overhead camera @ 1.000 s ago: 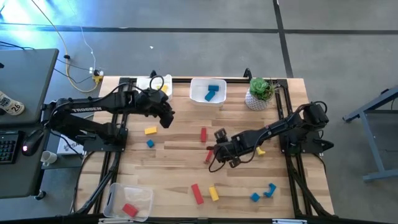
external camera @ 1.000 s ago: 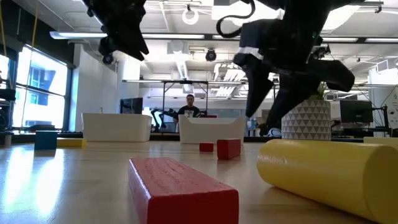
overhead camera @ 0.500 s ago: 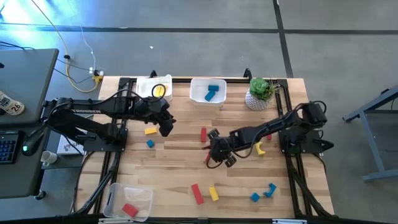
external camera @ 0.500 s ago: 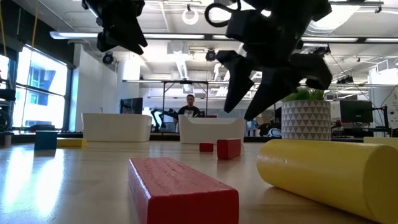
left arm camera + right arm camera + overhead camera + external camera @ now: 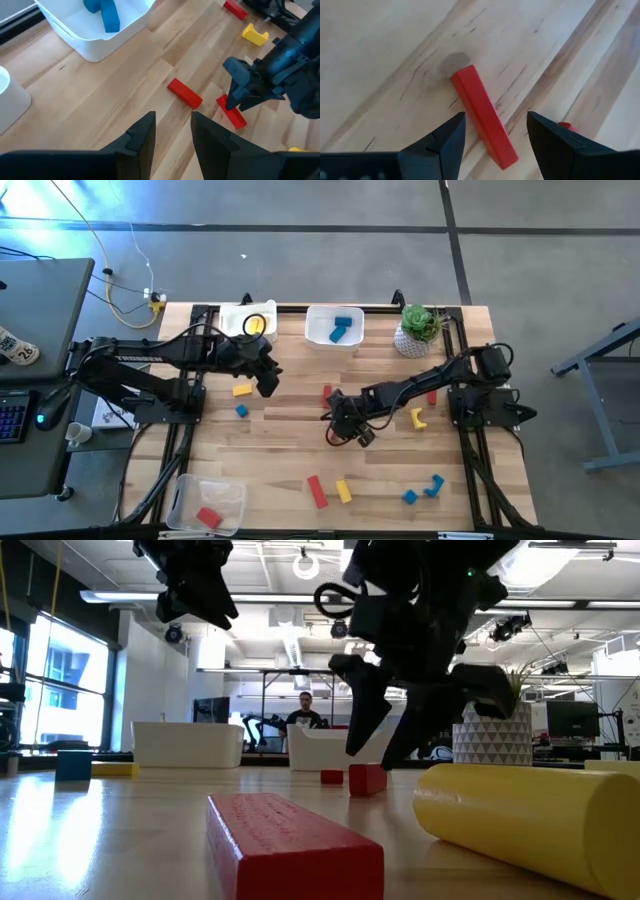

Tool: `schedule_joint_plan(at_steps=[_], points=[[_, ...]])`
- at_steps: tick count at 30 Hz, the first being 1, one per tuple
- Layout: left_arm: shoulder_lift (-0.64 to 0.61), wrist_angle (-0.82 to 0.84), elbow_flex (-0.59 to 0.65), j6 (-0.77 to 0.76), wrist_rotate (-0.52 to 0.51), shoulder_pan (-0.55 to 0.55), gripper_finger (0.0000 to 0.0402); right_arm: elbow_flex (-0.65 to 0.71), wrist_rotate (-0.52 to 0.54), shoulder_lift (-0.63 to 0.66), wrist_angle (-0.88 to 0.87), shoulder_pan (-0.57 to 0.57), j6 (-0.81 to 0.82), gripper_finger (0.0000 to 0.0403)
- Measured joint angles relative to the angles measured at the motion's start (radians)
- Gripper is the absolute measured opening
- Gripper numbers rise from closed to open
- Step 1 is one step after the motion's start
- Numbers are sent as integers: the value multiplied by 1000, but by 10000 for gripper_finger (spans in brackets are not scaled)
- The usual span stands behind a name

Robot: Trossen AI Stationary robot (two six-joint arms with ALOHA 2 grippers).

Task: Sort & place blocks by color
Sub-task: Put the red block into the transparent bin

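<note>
Bright, even overhead light; the low view's near blocks are sharp, arms silhouetted against ceiling lamps.

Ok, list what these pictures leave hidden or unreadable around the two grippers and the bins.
- High view: the right gripper partly covers the red bar beneath it; the wrist views show it.
- High view: the left gripper's fingers merge with the dark arm.
- Low view: the bin walls hide any contents.
- Left wrist view: the blue blocks' bin is cut by the picture's edge.
- Low view: the person is too small to make out.
</note>
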State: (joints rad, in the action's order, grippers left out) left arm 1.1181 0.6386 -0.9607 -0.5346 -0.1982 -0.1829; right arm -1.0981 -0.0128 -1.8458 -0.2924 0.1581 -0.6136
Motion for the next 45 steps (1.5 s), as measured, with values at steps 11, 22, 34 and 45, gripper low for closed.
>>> schedule_joint_plan(at_steps=[11, 22, 34, 45], points=[[0, 0, 0, 15, -21, 0, 111, -1, -30, -60, 8, -16, 10, 172], [0, 0, 0, 15, -52, 0, 111, -1, -20, -58, -7, -18, 193, 30], [0, -9, 0, 80, -49, 0, 111, 2, 64, 18, 13, -42, 344, 32], [0, -7, 0, 195, 18, 0, 126, 1, 98, 122, 60, -108, 457, 37]])
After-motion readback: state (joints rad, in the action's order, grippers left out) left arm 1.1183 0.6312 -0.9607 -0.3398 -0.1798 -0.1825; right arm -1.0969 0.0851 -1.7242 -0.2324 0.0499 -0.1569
